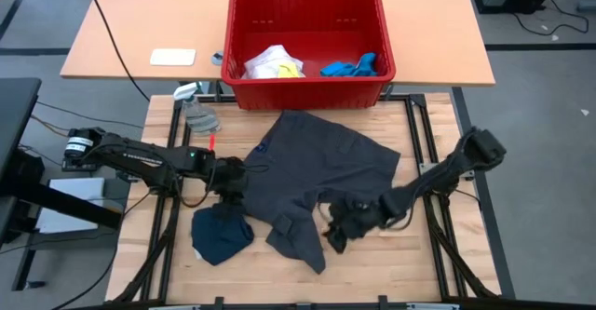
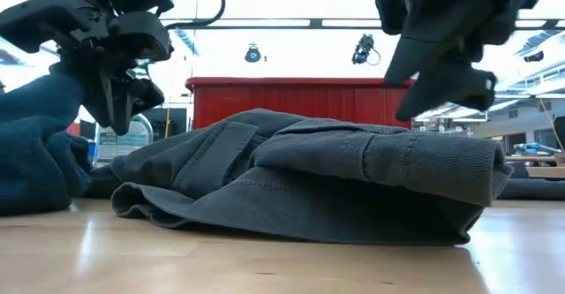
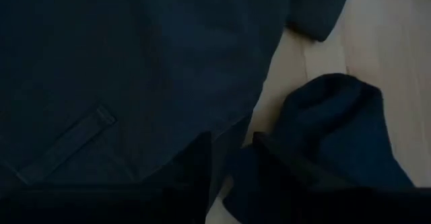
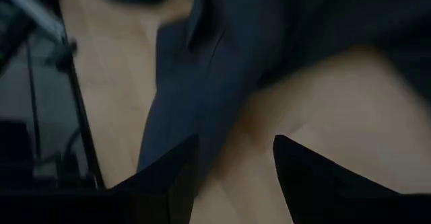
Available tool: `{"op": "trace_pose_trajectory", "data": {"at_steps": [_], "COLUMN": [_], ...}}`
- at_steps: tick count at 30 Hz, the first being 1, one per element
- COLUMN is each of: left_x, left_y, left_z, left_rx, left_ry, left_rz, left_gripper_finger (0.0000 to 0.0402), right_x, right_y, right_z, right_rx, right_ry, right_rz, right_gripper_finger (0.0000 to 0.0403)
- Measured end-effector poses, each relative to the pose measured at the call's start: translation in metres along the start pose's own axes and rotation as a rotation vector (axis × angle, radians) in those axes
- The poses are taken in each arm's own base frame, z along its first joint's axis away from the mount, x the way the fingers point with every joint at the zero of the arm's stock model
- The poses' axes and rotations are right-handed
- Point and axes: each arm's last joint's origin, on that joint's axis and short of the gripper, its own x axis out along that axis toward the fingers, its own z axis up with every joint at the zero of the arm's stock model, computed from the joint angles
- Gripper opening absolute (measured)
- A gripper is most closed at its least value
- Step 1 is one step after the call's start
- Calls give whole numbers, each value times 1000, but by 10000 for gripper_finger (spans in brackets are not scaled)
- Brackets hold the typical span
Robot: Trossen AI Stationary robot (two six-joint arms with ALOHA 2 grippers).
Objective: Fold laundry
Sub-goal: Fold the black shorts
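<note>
Dark grey shorts (image 1: 321, 170) lie rumpled on the middle of the wooden table, a fold raised along their near side (image 2: 353, 166). A small navy piece (image 1: 222, 234) sits heaped at the near left. My left gripper (image 1: 230, 187) hangs just above the navy piece, at the shorts' left edge, with nothing between its fingers (image 3: 232, 143). My right gripper (image 1: 341, 224) hovers open over the shorts' near right part (image 2: 441, 73). Its fingers (image 4: 236, 150) point slanting down and touch nothing. My left gripper is part open and empty, coming at the navy piece from above and slanting down. The piece (image 2: 35, 148) rises in a heap from the table.
A red slotted basket (image 1: 307, 91) at the far edge holds a yellow and white shirt (image 1: 275, 65) and a bright blue piece (image 1: 352, 66). A clear spray bottle (image 1: 197, 113) lies at the far left. Bare wood (image 1: 410, 254) shows at the near right.
</note>
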Motion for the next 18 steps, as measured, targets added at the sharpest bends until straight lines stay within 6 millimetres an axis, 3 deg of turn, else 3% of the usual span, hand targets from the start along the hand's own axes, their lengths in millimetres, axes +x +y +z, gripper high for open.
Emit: {"op": "trace_pose_trajectory", "data": {"at_steps": [5, 9, 13, 18], "left_x": [2, 12, 19, 19], "left_y": [1, 11, 20, 22], "left_z": [-3, -22, -36, -34], "left_rx": [61, 75, 95, 215], "left_ry": [9, 76, 109, 83], "left_rz": [0, 56, 69, 71], "left_gripper_finger": [114, 114, 114, 114], "right_x": [24, 44, 61, 74], "right_y": [32, 56, 72, 79], "right_z": [-8, -5, -3, -13], "right_rx": [7, 20, 103, 204], "right_ry": [76, 115, 128, 178], "right_rz": [-36, -59, -71, -190], "right_gripper_finger": [196, 196, 197, 197]}}
